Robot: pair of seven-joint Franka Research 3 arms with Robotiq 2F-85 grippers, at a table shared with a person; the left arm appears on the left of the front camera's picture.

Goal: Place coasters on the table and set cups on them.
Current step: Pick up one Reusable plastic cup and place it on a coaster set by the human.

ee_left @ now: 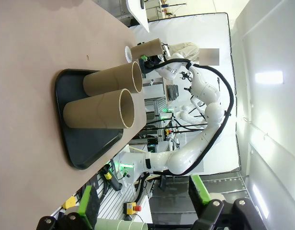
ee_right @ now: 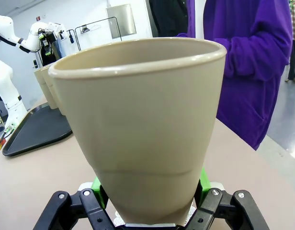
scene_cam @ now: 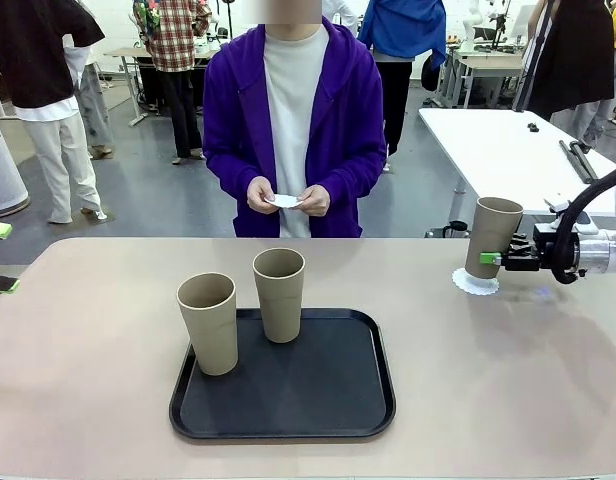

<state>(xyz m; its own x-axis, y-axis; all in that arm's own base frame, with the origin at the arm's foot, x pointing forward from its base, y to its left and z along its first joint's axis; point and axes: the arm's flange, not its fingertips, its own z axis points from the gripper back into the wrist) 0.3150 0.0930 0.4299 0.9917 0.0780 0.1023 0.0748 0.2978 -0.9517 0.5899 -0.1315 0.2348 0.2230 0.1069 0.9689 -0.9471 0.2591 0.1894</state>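
Right end effector [scene_cam: 491, 259] is clamping the cup [scene_cam: 492, 235] low on its wall, green pads pressing on either side. We are holding it upright at the coaster [scene_cam: 476, 283], near the right edge of the tabletop [scene_cam: 88, 340]. The base is sitting toward the coaster's right side, with more lace showing on the left. We cannot tell whether the cup is resting on the paper or hanging just above it.

We are judging the release to be the risky part. If we are letting go with the base off the paper, the cup is going to drop, and a tall cup with a narrow foot can rock over. If a pad is sticking as we back away, it could drag the cup, and the light coaster may slide or crumple under it. The off-centre seating could also leave the foot half on the lace.

Left end effector [ee_left: 142, 201] is standing with its fingers apart and holding nothing, off to the left and facing the tray [scene_cam: 328, 400]. The two cups [scene_cam: 209, 322] are waiting upright there, close together, the nearer one at the tray's left rim.

Across the tabletop the person's hands [scene_cam: 260, 195] are holding a second coaster [scene_cam: 286, 200] at waist height. If they are reaching in as we pull back, arm and hand could meet.
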